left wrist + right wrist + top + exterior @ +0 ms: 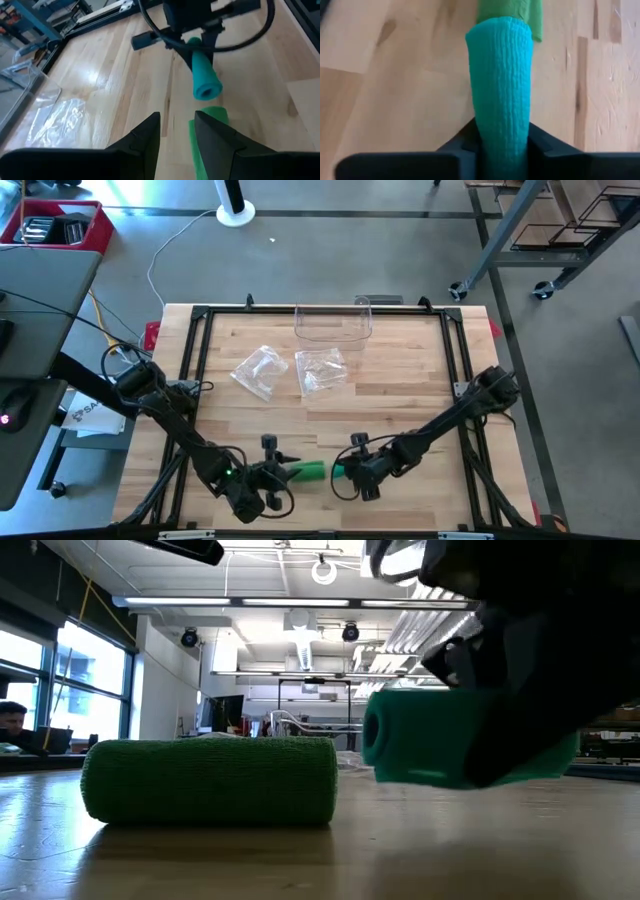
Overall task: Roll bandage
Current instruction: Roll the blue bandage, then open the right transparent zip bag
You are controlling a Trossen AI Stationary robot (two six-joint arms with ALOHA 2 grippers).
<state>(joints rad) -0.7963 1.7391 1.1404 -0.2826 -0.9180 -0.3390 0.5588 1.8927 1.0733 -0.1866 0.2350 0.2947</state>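
The right gripper [352,471] sits at the near edge of the wooden table [400,395], its two fingers pressed against the flanks of a teal bandage roll [501,85] that runs lengthwise between them; in the right wrist view the roll fills the gap, so it reads as clamped. In the low view the teal roll appears carried clear of the wood at one end, though contact underneath cannot be confirmed. Just beside it lies the green bandage roll [210,781], flat on the table, lying between the two grippers and not held by either. The left gripper [277,472] hovers near it with fingers parted and nothing between them — the green fabric shows just past one fingertip in the left wrist view. Handling judgement: both items are light, soft woven cloth, compressible and grippy rather than slick; nothing fragile, but a hard pinch will flatten the tube and a loose tail could unwind. The sound place to hold appears to be across the barrel near one end, leaving the free length exposed for winding — squeezing the open core risks collapsing it. Farther back on the table, well apart from the work, lie two crumpled clear plastic bags [322,372] and a clear plastic bin [333,325] at the far edge; neither interferes.
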